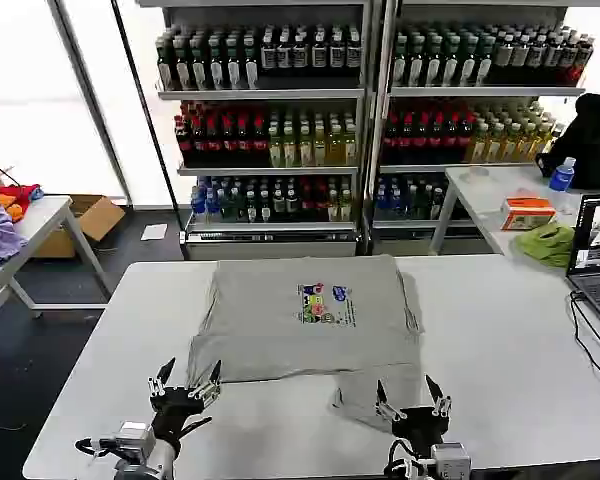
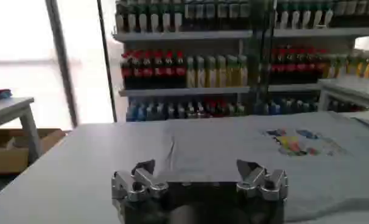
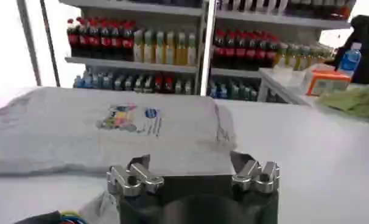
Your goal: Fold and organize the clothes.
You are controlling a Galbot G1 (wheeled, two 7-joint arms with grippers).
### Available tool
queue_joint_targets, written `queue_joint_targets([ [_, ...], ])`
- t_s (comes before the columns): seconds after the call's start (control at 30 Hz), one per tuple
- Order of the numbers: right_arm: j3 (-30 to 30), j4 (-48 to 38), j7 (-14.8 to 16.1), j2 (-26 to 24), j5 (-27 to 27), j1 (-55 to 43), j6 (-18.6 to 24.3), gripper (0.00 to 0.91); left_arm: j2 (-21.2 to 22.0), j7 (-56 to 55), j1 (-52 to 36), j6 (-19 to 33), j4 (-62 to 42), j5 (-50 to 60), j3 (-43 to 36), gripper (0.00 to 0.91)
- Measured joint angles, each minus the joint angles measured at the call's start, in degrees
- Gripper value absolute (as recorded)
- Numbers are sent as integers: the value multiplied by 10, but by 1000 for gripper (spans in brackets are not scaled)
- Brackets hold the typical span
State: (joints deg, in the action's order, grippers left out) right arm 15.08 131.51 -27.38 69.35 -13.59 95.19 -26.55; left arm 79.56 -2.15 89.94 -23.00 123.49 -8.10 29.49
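White laminate makes up the broad surface point(image 1: 500, 340) that spans the lower half of the head view, and on it, at the centre of the frame, lies the large light-grey short-sleeved cotton T-shirt point(image 1: 280, 320) with a small blue, green and pink print on its chest. The shirt looks partly folded: its sides appear turned in so the body forms a rough rectangle, while a loose sleeve hangs out at the lower right of the garment, just ahead of the right tool.

The fabric reads as thin, soft and light, with no stiffness of its own; it will likely sag and drape from whatever point is lifted, and may slide easily over the smooth surface. Pinching a corner or a folded edge, where layers stack, should give the firmest hold, and the two near corners look like the natural places to take it.

The left tool point(image 1: 186, 385) hovers at the lower left of the head view, just short of the shirt's near edge, fingers spread wide and empty. The right tool point(image 1: 412, 398) sits at the lower right, over the loose sleeve, also spread wide and holding nothing.
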Motion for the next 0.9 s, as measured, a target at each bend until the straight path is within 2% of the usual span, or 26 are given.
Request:
queue_joint_targets([
  [0.9,-12,-45,-23,31,-5,18,15,907,-16,1,-38,-15,-91,-7,7,907],
])
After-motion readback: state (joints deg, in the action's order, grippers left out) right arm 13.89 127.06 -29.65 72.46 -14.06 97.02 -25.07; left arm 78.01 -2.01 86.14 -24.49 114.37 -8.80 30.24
